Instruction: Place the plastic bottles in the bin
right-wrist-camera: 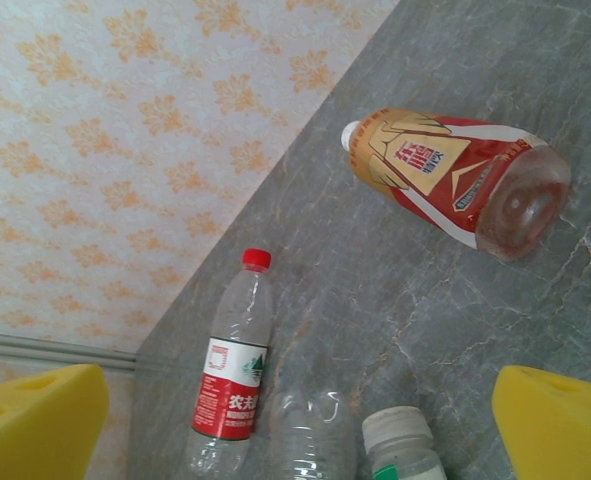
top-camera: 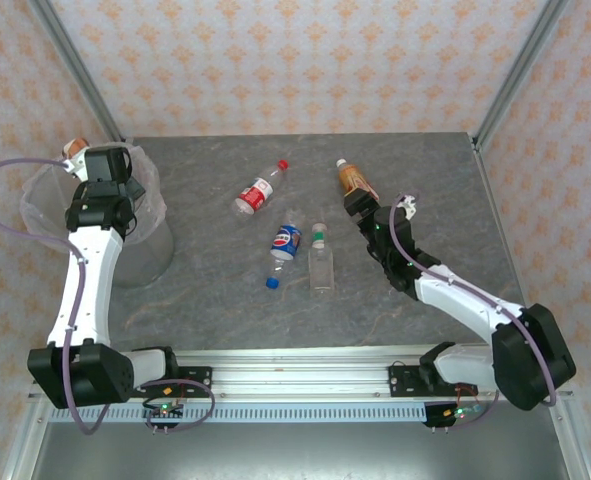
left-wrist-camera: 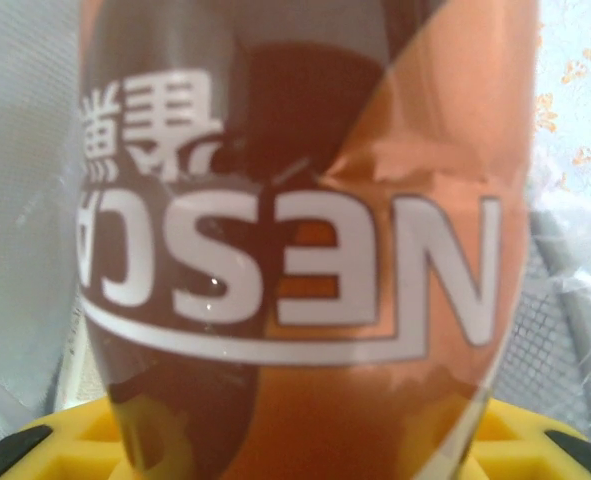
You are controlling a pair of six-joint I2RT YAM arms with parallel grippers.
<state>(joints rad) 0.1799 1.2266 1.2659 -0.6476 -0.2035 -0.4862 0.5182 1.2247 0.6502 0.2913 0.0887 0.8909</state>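
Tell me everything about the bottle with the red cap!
The red-capped bottle is small, made of clear plastic, and looks empty. It has a red cap and a red-and-white label with white writing wrapped round its middle. It lies on its side on the grey table, with its cap pointing toward the back wall and its bottom toward the arms. Only the table touches it. The blue-labelled bottle lies nearby but apart from it.

Grey marbled table [top-camera: 215, 310]; orange-patterned cream wallpaper [top-camera: 295, 60] behind and beside it; aluminium posts [top-camera: 75, 65] at its far corners.
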